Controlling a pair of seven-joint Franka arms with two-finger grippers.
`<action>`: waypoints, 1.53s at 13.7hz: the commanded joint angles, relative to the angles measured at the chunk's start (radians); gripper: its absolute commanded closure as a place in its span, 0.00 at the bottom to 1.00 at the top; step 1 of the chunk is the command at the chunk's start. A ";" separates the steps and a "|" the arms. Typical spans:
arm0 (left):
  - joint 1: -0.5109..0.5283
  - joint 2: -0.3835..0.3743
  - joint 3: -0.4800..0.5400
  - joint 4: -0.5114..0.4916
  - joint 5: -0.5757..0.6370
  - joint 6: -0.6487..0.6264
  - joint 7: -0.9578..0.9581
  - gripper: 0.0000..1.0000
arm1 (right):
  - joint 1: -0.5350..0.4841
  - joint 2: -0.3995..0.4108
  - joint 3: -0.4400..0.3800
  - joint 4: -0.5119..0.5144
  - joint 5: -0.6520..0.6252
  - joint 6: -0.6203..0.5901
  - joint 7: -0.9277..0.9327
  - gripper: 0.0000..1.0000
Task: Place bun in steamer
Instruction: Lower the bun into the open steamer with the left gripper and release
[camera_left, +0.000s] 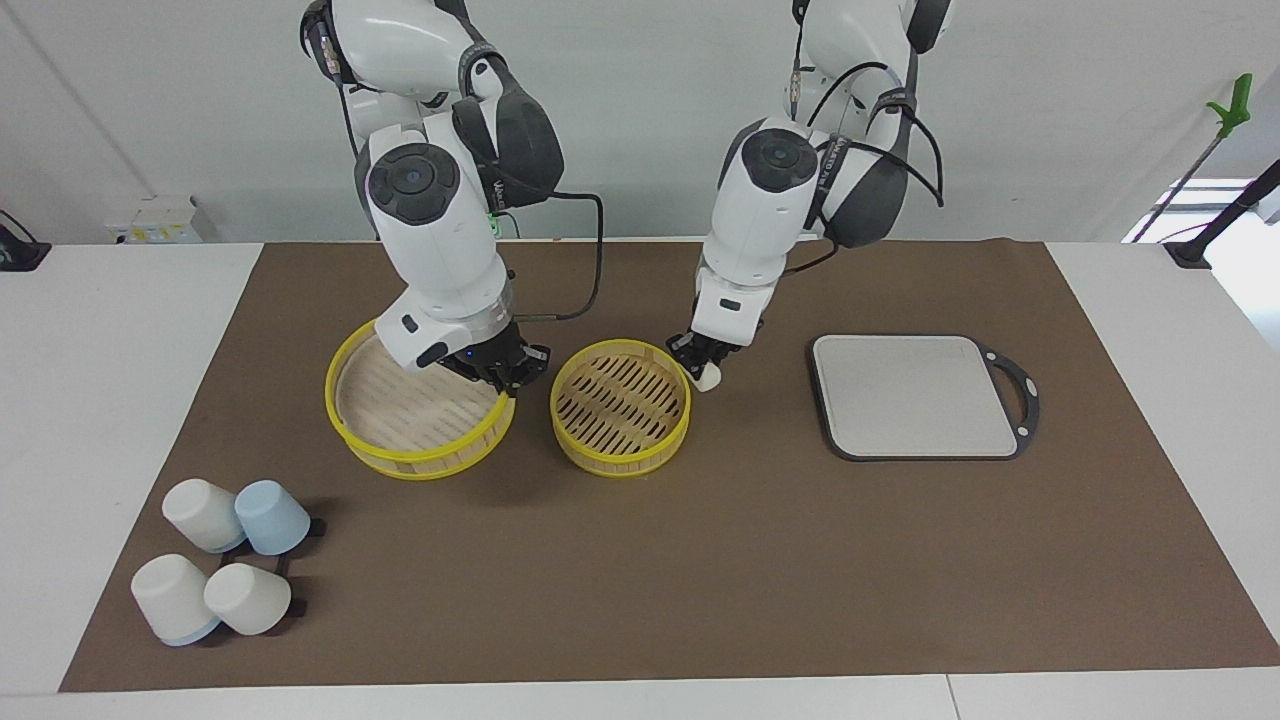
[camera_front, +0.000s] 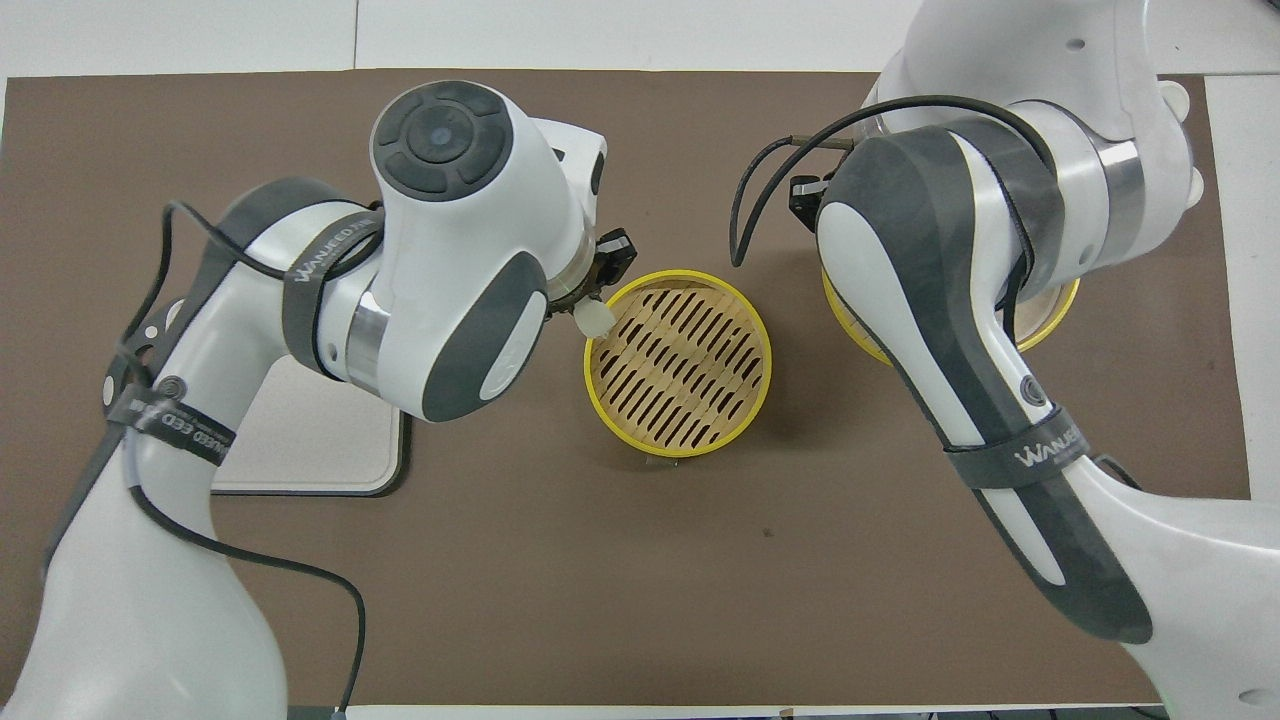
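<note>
The steamer is split into two yellow-rimmed tiers. Its slatted tier (camera_left: 620, 405) (camera_front: 678, 372) sits mid-mat with nothing in it. My right gripper (camera_left: 503, 378) is shut on the rim of the other tier (camera_left: 415, 415) (camera_front: 1052, 318), holding it slightly tilted beside the slatted one, toward the right arm's end. In the overhead view the right arm hides that gripper. My left gripper (camera_left: 703, 363) (camera_front: 593, 303) is shut on the cream-white bun (camera_left: 709, 378) (camera_front: 596, 319). The bun hangs just outside the slatted tier's rim, on the side toward the left arm's end.
A grey board with a dark rim (camera_left: 915, 395) (camera_front: 300, 445) lies bare toward the left arm's end. Several upturned cups (camera_left: 220, 565) stand at the mat's corner toward the right arm's end, farther from the robots.
</note>
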 joint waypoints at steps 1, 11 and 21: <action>-0.086 0.136 0.000 0.114 0.011 -0.007 -0.051 0.77 | -0.034 -0.014 0.009 -0.008 0.036 -0.019 -0.010 1.00; -0.109 0.193 -0.004 0.040 0.083 0.101 -0.039 0.77 | -0.061 -0.022 0.009 -0.028 0.034 -0.008 -0.057 1.00; -0.146 0.170 -0.003 -0.057 0.080 0.153 -0.042 0.44 | -0.075 -0.031 0.009 -0.049 0.034 -0.007 -0.085 1.00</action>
